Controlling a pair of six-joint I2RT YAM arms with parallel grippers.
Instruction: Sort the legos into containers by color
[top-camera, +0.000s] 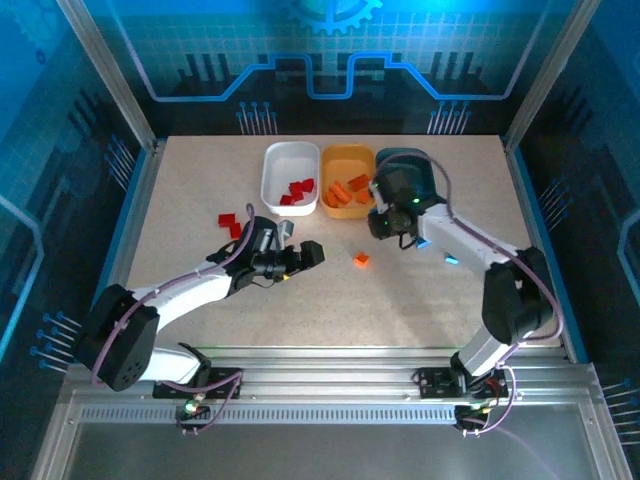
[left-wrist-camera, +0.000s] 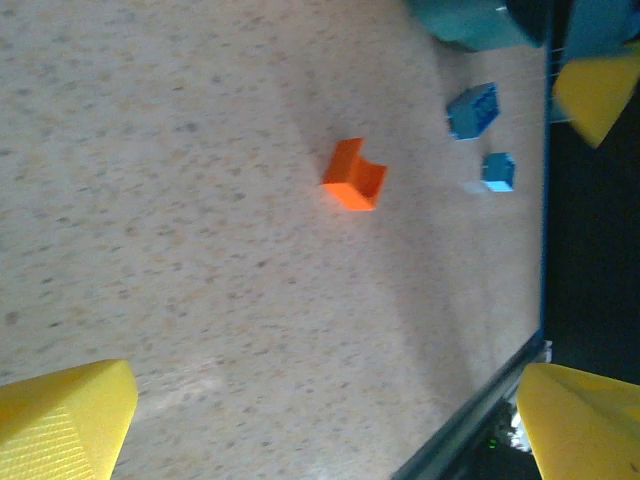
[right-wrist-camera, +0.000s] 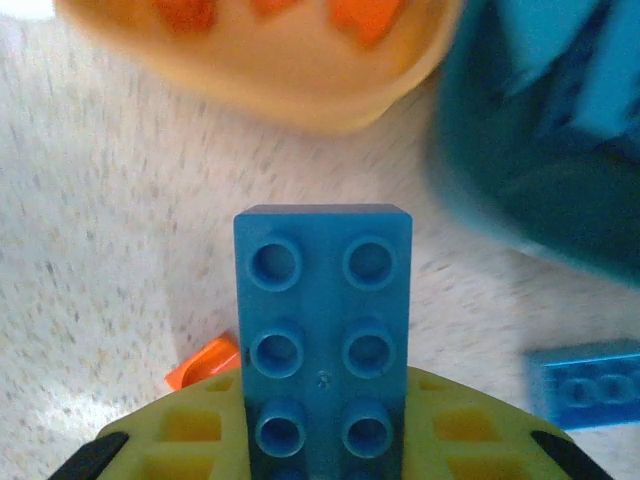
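Pinching a light blue brick (right-wrist-camera: 322, 330) between the right fingers (right-wrist-camera: 180, 435), just short of the yellow-orange tub (right-wrist-camera: 300, 100) and dark teal tub (right-wrist-camera: 520, 180) by the tabletop's (top-camera: 450, 300) far edge. Spread wide at mid-tabletop, the left fingers (left-wrist-camera: 60, 420), with a loose orange brick (left-wrist-camera: 355, 175) just beyond their tips.

Three shallow rounded-rectangle plastic tubs stood on the speckled beige tabletop (top-camera: 200, 180): one white tub (top-camera: 268, 180), one yellow-orange tub (top-camera: 347, 150) and one dark teal tub (top-camera: 400, 153). One small orange plastic brick (top-camera: 360, 259) lay loose. Two light blue plastic bricks lay loose too, a larger blue brick (left-wrist-camera: 472, 110) and a smaller blue brick (left-wrist-camera: 498, 170). A third blue brick (right-wrist-camera: 322, 330) sat clamped in the right gripper (right-wrist-camera: 325, 445). At least two loose red plastic bricks (top-camera: 230, 222) were on the table. About four red bricks (top-camera: 298, 191) filled the white tub, and roughly four orange bricks (top-camera: 348, 190) the yellow-orange one, too bunched to count surely.
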